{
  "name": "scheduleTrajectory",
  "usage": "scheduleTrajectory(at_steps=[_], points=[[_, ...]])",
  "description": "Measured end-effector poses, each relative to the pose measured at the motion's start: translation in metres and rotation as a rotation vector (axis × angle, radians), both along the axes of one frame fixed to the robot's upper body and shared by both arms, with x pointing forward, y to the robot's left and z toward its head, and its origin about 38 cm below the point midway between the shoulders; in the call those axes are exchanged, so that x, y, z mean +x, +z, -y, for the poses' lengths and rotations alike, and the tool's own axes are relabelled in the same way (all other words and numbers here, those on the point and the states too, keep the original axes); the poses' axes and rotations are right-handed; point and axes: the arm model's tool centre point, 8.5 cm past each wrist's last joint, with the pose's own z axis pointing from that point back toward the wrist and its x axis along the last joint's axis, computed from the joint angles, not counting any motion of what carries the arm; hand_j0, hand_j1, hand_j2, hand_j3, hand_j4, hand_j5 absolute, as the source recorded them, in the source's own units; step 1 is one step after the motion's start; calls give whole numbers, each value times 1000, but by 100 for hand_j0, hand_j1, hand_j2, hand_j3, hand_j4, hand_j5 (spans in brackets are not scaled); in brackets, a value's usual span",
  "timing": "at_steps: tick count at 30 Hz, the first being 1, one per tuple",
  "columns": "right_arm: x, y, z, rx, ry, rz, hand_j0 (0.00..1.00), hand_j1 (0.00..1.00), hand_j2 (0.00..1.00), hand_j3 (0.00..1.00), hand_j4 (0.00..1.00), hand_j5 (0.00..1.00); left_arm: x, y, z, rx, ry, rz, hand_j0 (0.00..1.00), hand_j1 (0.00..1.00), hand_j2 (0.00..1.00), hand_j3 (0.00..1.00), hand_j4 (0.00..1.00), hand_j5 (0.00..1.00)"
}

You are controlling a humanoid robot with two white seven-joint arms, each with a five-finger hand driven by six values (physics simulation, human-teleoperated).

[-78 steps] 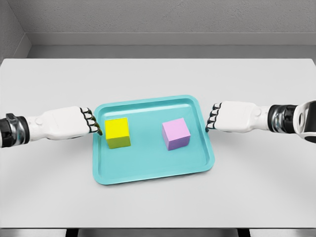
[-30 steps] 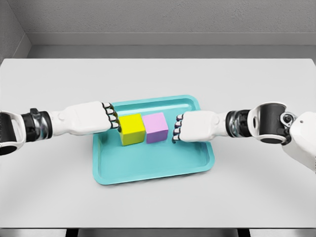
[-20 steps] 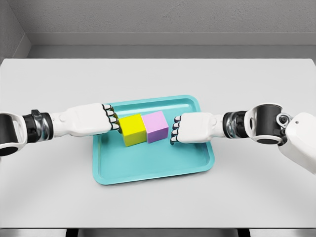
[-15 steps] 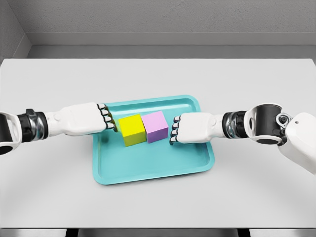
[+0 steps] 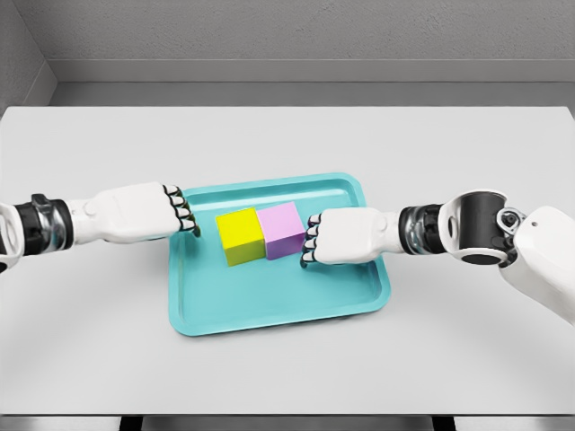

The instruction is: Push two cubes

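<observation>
The yellow cube point(image 5: 239, 236) and pink cube point(image 5: 282, 230) sit touching, side by side in the teal tray point(image 5: 278, 310). They look rigid and light, likely to slide easily on the smooth tray when pressed flat on an outer face. The right hand point(image 5: 340, 237), fingers curled and empty, touches the pink cube. The left hand point(image 5: 144, 212), also curled, has backed away from the yellow cube.

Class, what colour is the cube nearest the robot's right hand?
Pink: the pink cube, beside the yellow one on the tray, clearest in the head view.
</observation>
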Motion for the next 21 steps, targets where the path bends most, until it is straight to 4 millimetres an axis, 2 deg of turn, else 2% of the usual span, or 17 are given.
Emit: scheduleTrajectory(at_steps=[5,8,10,11,12,13,15,17,21], points=[[2,1,5,-6,-13,5,79,79,79,79,79,79,0,2,-3,1,6,5,73,73,73,73,73,73],[6,6,20,-19,-42,16,80,80,80,80,80,80,1,5,-5,1,10,11,73,73,73,73,73,73],[8,15,34,-19,-66,26,82,82,82,82,82,82,1,12,-14,3,24,15,76,76,76,76,76,76],[10,26,45,-1,-87,36,85,85,85,85,85,85,1,18,-22,3,35,16,82,82,82,82,82,82],[13,43,58,41,-119,45,95,95,95,95,95,95,1,23,-30,-1,48,13,95,95,95,95,95,95],[12,55,75,101,-161,27,99,99,99,99,99,99,0,29,-37,-5,58,12,100,100,100,100,100,100],[7,80,114,248,-251,-28,100,100,100,100,100,100,-1,40,-50,-14,77,6,100,100,100,100,100,100],[4,103,141,358,-304,-50,100,100,100,100,100,100,-3,49,-61,-16,93,3,100,100,100,100,100,100],[0,116,161,457,-342,-83,100,100,100,100,100,100,-3,62,-84,1,143,9,100,100,100,100,100,100]])
